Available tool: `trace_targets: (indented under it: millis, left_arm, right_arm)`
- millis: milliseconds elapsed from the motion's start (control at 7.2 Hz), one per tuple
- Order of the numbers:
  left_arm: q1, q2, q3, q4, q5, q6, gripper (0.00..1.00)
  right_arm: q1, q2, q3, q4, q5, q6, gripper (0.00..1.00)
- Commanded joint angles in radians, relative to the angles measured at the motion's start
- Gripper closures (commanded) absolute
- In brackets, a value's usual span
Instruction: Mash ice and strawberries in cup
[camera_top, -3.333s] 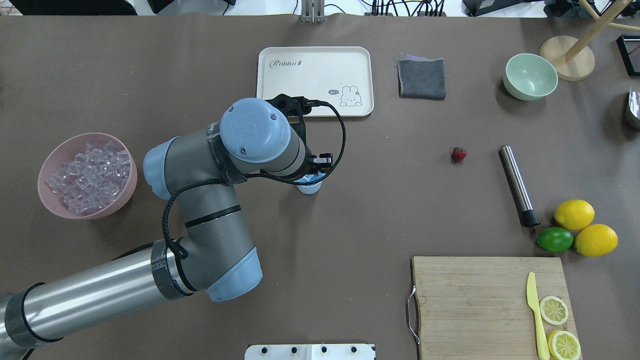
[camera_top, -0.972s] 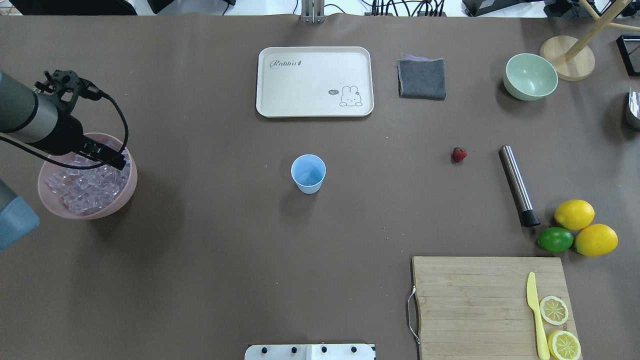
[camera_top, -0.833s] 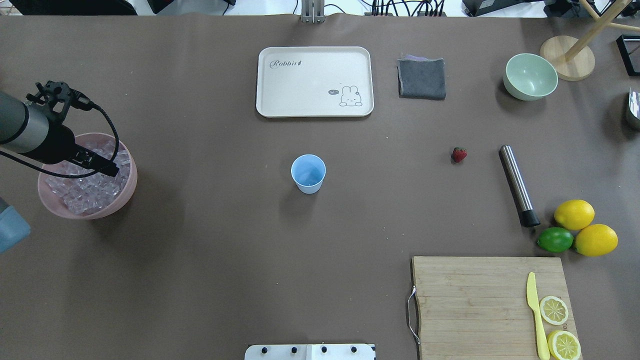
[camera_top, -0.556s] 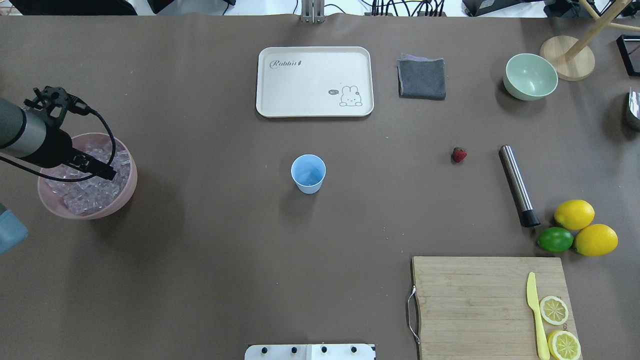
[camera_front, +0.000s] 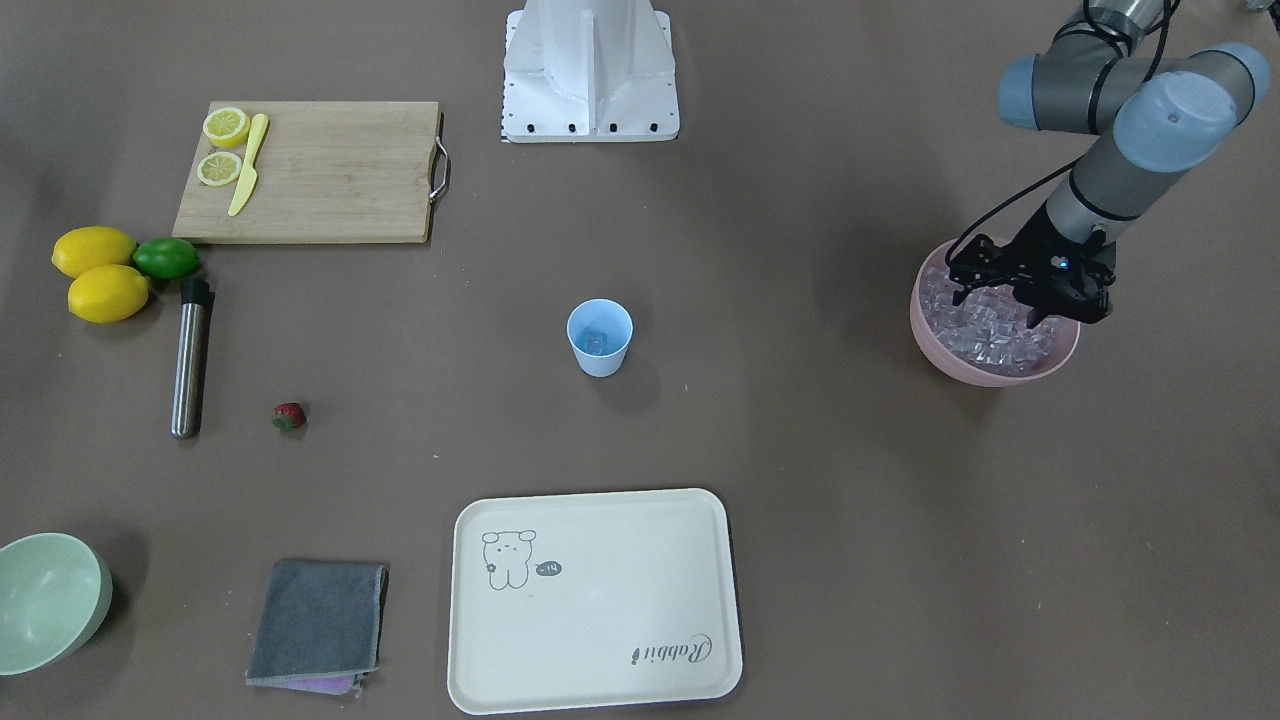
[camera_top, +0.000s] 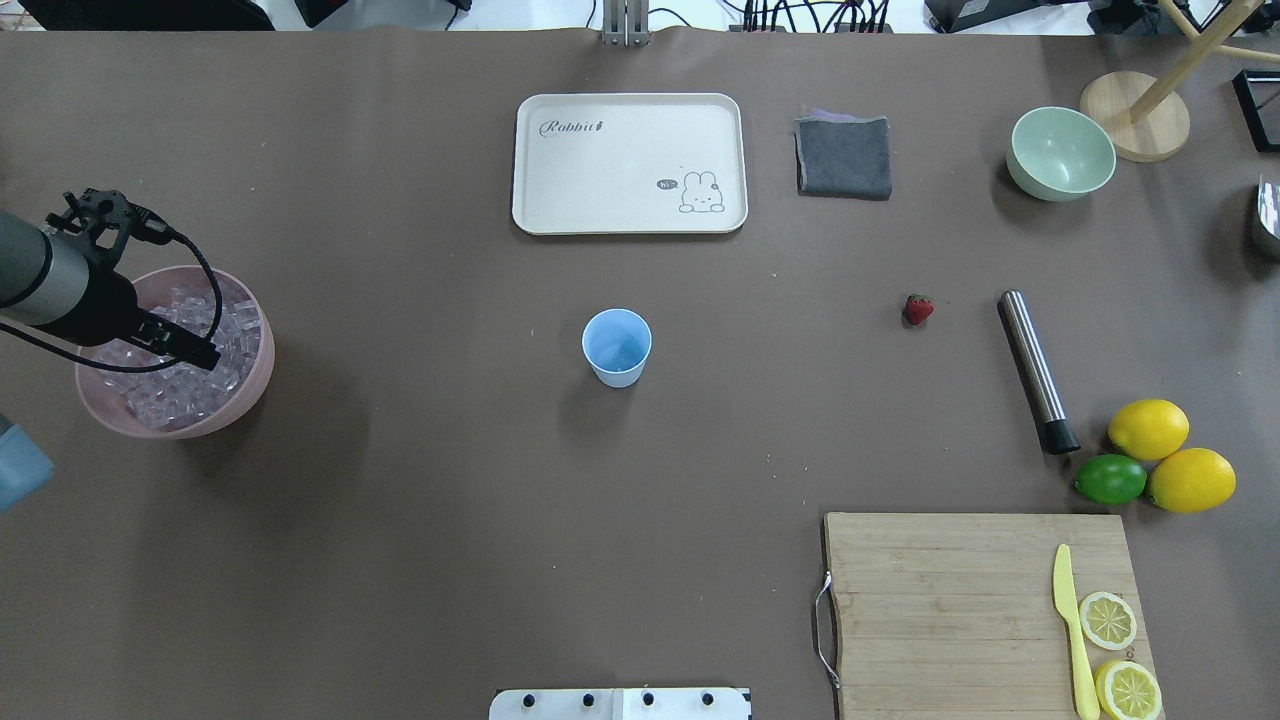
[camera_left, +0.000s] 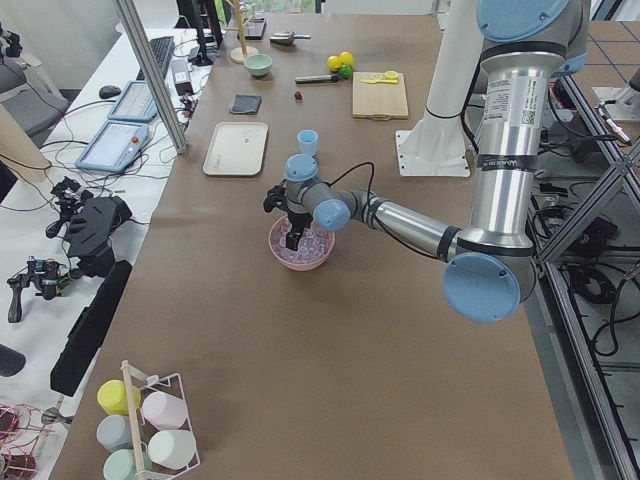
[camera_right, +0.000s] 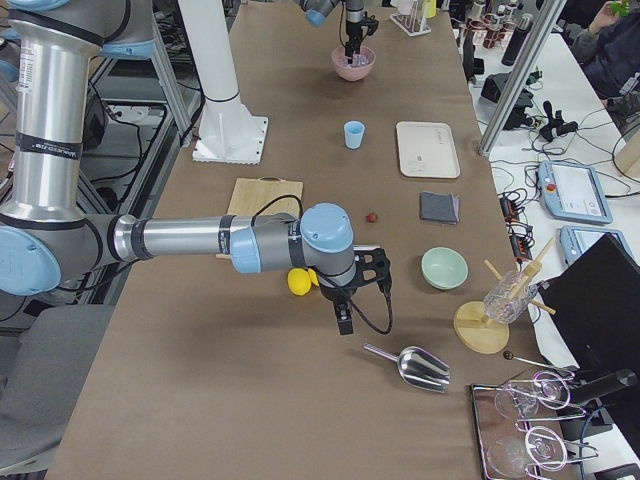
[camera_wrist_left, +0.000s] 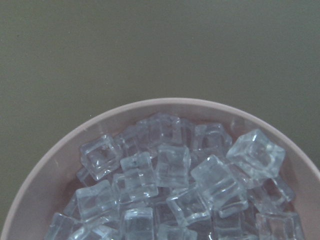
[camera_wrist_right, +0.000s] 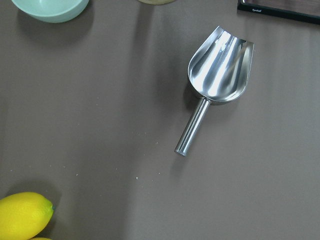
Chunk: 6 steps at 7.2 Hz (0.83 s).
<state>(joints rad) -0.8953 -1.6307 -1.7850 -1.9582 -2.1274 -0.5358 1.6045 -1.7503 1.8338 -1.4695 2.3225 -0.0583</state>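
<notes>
The light-blue cup (camera_top: 617, 347) stands upright mid-table, and a glassy cube seems to lie in its bottom (camera_front: 597, 343). The ice (camera_wrist_left: 172, 170) fills the pink bowl (camera_top: 262, 368) at the table's left end. My left gripper (camera_front: 1000, 305) hangs over that bowl with its fingers spread, open, tips down among the cubes. The strawberry (camera_top: 918, 309) lies alone on the table, right of the cup. Only the exterior right view shows my right gripper (camera_right: 343, 322), far from the cup near the lemons, and I cannot tell its state.
A steel muddler (camera_top: 1037, 370) lies right of the strawberry, with two lemons (camera_top: 1148, 428) and a lime (camera_top: 1110, 479) beside it. Around the edges are a cutting board (camera_top: 940, 600), a cream tray (camera_top: 628, 163), a grey cloth (camera_top: 845, 158), a green bowl (camera_top: 1060, 152) and a metal scoop (camera_wrist_right: 220, 70).
The left arm has left the cup and swung to the pink bowl. Over the last second its gripper has slid slightly left and toward the robot over the ice.
</notes>
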Motion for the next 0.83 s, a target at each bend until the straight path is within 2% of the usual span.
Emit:
trace_targets:
  millis: [0,556,694]
  left_arm:
    - [0.001,0.014,0.004,-0.002,-0.002,-0.004,0.03]
    - [0.004,0.011,0.001,-0.002,-0.003,-0.010,0.03]
    - [0.004,0.006,-0.002,-0.002,-0.005,-0.012,0.07]
  right_arm:
    - [0.000,0.000,-0.001,0.000,-0.002,0.000,0.00]
    - [0.000,0.000,-0.001,0.000,-0.002,0.000,0.00]
    - [0.000,0.000,-0.001,0.000,-0.002,0.000,0.00]
